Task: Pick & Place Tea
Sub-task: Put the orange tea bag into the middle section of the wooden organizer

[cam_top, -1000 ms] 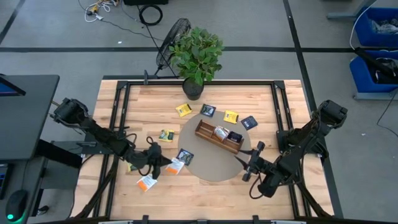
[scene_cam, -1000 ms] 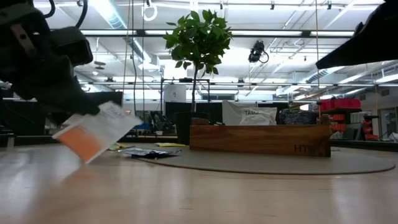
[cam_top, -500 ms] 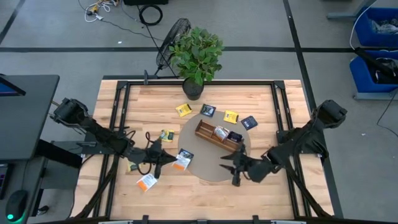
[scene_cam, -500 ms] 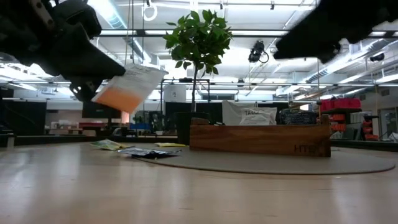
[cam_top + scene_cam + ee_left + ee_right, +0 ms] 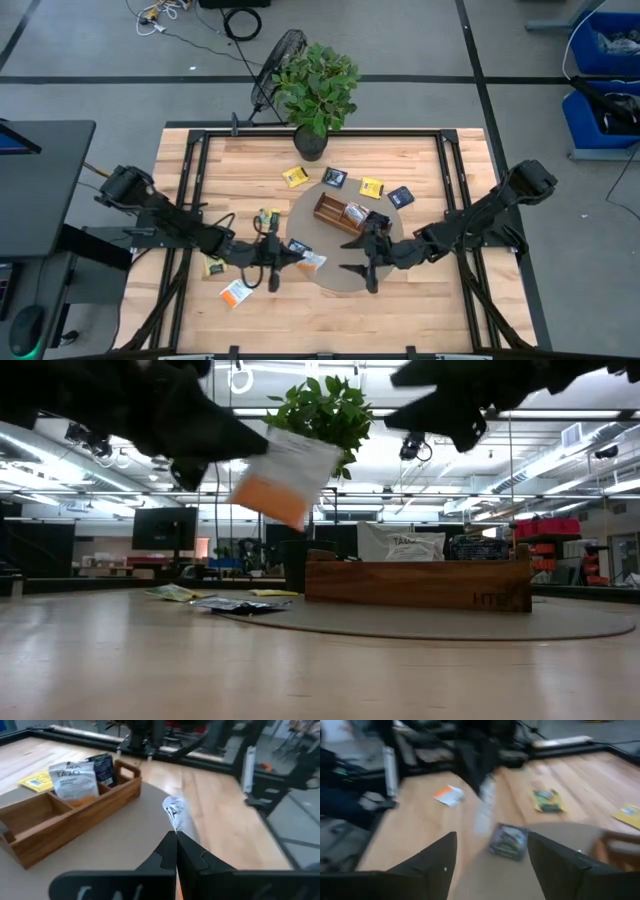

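One white-and-orange tea packet (image 5: 283,480) hangs in mid-air left of centre in the low view, tilted, its orange end down and to the left, its white end up toward the plant's leaves; the left gripper (image 5: 283,262) is clenched on it, though its dark fingers merge into silhouette in the low view and the pinch point is hard to make out. From above, the packet (image 5: 312,262) shows only as a small sliver at the gripper tip, at the left edge of the round mat (image 5: 345,278). In the left wrist view it is seen edge-on, blurred, just past the closed fingers (image 5: 175,851). The right gripper (image 5: 362,268) hovers over the mat's lower part with fingers spread wide, holding nothing. The wooden box (image 5: 350,218) sits on the mat, upper centre, two packets standing in its compartments. A blue packet (image 5: 298,246) lies at the mat's left rim; another white-and-orange packet (image 5: 236,292) lies lower left on the table (image 5: 430,170). The potted plant (image 5: 316,88) stands at top centre.
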Motion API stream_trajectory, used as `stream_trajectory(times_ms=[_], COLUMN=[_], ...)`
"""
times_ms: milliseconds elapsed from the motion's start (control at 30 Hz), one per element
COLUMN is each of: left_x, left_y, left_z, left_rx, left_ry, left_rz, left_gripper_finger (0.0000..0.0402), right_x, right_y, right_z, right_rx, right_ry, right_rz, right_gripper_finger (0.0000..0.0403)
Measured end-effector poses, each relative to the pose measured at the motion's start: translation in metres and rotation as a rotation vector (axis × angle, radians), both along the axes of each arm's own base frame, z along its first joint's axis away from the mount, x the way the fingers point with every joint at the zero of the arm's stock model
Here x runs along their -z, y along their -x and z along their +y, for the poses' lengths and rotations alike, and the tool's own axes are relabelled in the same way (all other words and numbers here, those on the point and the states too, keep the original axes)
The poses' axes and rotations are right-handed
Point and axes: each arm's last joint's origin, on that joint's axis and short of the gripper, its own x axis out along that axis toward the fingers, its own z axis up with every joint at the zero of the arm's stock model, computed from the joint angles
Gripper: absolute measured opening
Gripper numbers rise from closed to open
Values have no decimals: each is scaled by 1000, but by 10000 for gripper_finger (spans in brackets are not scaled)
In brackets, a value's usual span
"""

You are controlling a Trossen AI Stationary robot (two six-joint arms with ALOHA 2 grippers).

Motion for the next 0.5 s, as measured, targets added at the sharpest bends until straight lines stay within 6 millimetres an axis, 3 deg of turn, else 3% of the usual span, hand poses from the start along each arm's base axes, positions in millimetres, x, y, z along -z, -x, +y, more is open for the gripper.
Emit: stream_trajectory(times_ms=[267,500], left_x=[-1,-13], left_y=[-32,-44], left_z=[-5,-8], left_rx=[3,24], left_ry=[-79,-133], left_rz=[-3,-38], left_gripper_finger=[1,1], right_x=[-1,0], right_y=[-5,-5], right_z=[-7,-7], right_rx=[-41,-54], right_ry=[-26,-18], right_rz=[-3,7], right_gripper_finger=[243,237])
